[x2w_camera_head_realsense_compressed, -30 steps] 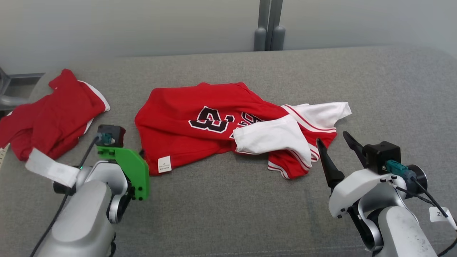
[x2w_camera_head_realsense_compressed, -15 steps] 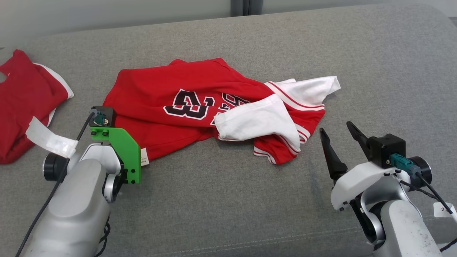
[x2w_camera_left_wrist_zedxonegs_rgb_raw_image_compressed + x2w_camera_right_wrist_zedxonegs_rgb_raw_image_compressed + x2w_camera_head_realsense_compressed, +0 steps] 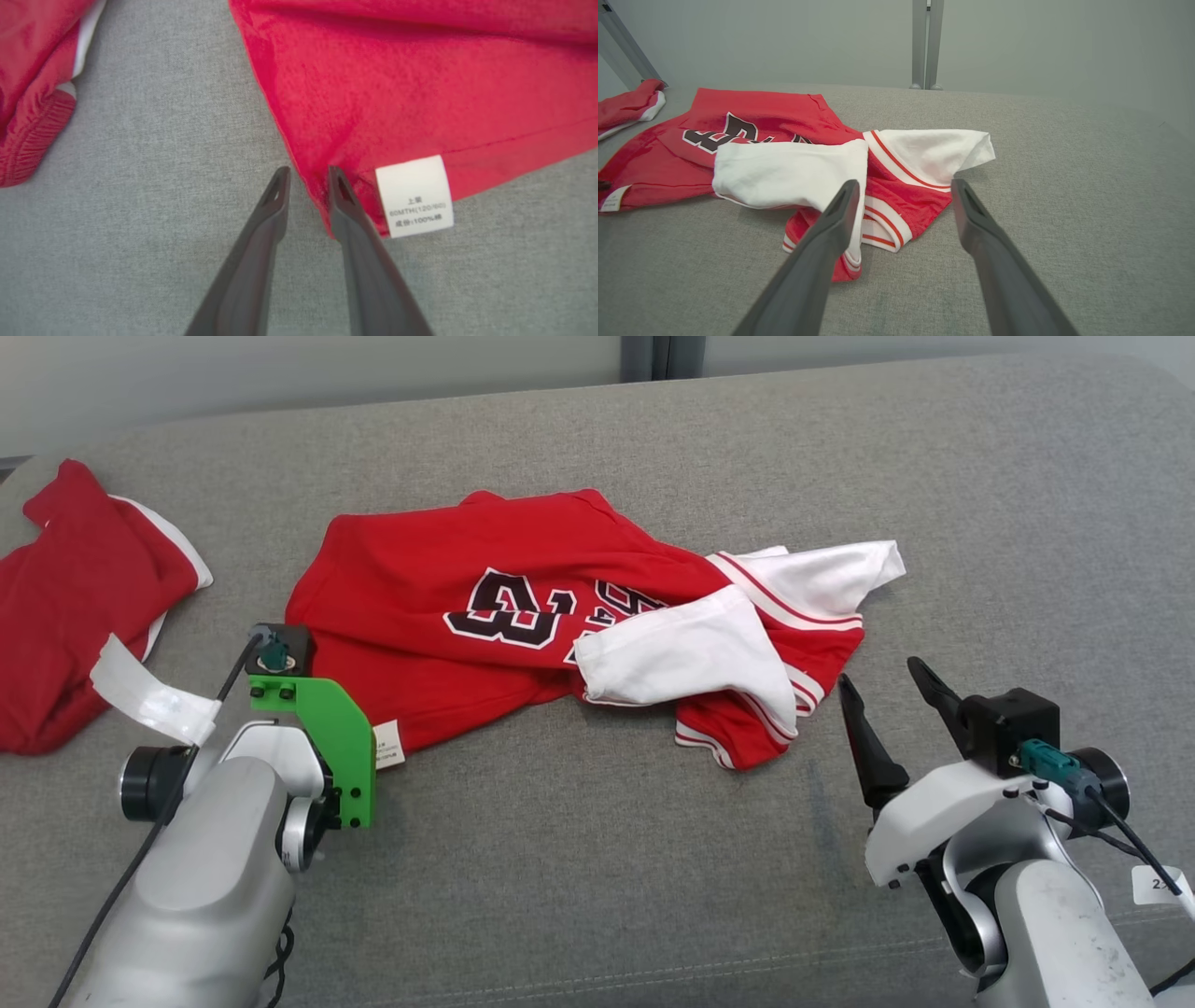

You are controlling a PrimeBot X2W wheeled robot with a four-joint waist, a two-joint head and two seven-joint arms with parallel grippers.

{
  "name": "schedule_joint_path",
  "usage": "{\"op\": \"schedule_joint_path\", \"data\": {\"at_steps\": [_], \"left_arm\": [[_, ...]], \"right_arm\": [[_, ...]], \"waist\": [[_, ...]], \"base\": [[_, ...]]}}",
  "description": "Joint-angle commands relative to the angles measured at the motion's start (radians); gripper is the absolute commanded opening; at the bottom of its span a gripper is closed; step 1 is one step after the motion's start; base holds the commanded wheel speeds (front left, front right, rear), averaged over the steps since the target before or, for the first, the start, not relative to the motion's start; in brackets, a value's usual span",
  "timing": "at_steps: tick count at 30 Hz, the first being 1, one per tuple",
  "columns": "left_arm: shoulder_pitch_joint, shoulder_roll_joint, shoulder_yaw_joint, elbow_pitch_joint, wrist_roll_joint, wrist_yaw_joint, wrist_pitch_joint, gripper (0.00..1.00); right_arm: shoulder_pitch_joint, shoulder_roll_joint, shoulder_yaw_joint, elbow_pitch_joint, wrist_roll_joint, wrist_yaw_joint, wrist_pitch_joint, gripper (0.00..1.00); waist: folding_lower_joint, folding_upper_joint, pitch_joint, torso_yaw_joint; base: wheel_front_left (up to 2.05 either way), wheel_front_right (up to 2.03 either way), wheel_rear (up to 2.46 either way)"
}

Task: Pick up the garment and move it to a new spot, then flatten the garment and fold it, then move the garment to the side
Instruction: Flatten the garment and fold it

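Red garment point(image 3: 523, 616) with white sleeves, lying crumpled at the middle of the grey surface point(image 3: 597, 859). Left end effector point(image 3: 308, 175): fingers narrowly parted, straddling the hem corner just beside the white care label point(image 3: 415, 196), a slit of grey showing between them. Right end effector point(image 3: 879, 672): fingers spread wide, empty, near the garment's striped right edge. A second red piece point(image 3: 75, 607) lies well apart at far left.

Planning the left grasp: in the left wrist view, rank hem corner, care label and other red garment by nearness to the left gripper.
1. Hem corner, at the jaws of the left gripper.
2. Care label, just right.
3. Other red garment, far left.
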Motion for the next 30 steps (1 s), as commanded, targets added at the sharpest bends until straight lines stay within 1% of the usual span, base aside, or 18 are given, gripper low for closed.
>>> {"op": "schedule_joint_path", "data": {"at_steps": [1, 2, 4, 9, 11, 14, 15, 19, 21, 23, 27, 30], "left_arm": [[0.014, 0.007, 0.000, -0.006, -0.008, 0.004, 0.004, 0.35], [0.017, 0.008, 0.000, -0.009, -0.012, 0.005, 0.009, 0.22], [0.025, 0.010, 0.001, -0.018, -0.015, 0.008, 0.016, 0.00], [0.031, 0.018, 0.007, -0.034, -0.024, 0.018, 0.011, 0.00], [0.034, 0.017, 0.014, -0.044, -0.032, 0.019, 0.003, 0.00], [0.043, 0.015, 0.023, -0.059, -0.042, 0.019, -0.008, 0.00], [0.043, 0.015, 0.023, -0.059, -0.042, 0.019, -0.008, 0.00], [0.046, 0.011, 0.018, -0.070, -0.045, 0.024, -0.007, 0.00], [0.044, 0.006, 0.013, -0.076, -0.046, 0.025, -0.005, 0.00], [0.037, 0.000, 0.010, -0.081, -0.048, 0.023, -0.005, 0.00], [0.021, -0.015, 0.002, -0.085, -0.049, 0.019, -0.007, 0.00], [0.011, -0.021, -0.004, -0.085, -0.047, 0.013, -0.008, 0.00]], "right_arm": [[-0.002, -0.004, 0.004, 0.002, -0.002, 0.000, 0.001, 1.00], [-0.002, -0.004, 0.005, 0.002, -0.002, 0.000, 0.002, 1.00], [-0.003, -0.004, 0.008, 0.002, -0.003, 0.000, 0.002, 1.00], [-0.006, -0.004, 0.013, -0.001, -0.006, 0.000, 0.005, 1.00], [-0.021, -0.004, 0.016, 0.000, 0.012, 0.000, 0.020, 1.00], [-0.062, -0.004, 0.028, 0.014, 0.028, 0.000, 0.090, 1.00], [-0.062, -0.004, 0.028, 0.014, 0.028, 0.000, 0.090, 1.00], [-0.161, -0.003, 0.032, 0.058, 0.059, 0.000, 0.231, 1.00], [-0.209, -0.003, 0.036, 0.104, 0.088, 0.000, 0.300, 1.00], [-0.263, -0.003, 0.049, 0.158, 0.082, 0.000, 0.347, 1.00], [-0.354, -0.003, 0.062, 0.281, 0.137, 0.000, 0.374, 1.00], [-0.418, -0.004, 0.080, 0.363, 0.153, 0.000, 0.389, 1.00]], "waist": [[0.0000, 0.0000, -0.002, -0.001], [0.0000, 0.0000, -0.002, -0.002], [0.0000, 0.0000, -0.002, -0.005], [0.0000, 0.0000, -0.003, -0.011], [0.0000, 0.0000, -0.003, -0.009], [0.0000, 0.0000, -0.004, -0.004], [0.0000, 0.0000, -0.004, -0.004], [0.0000, 0.0000, -0.005, 0.008], [0.0000, 0.0000, -0.003, 0.015], [0.0000, 0.0000, 0.003, 0.023], [0.0000, 0.0000, 0.016, 0.037], [0.0000, 0.0000, 0.027, 0.047]], "base": [[0.00, 0.00, 0.00], [0.00, 0.00, 0.00], [0.00, 0.00, 0.00], [0.00, 0.00, 0.00], [0.00, 0.00, 0.00], [0.00, 0.00, 0.00], [0.00, 0.00, 0.00], [0.00, 0.00, 0.00], [0.00, 0.00, 0.00], [0.00, 0.00, 0.00], [0.00, 0.00, 0.00], [0.00, 0.00, 0.00]]}}
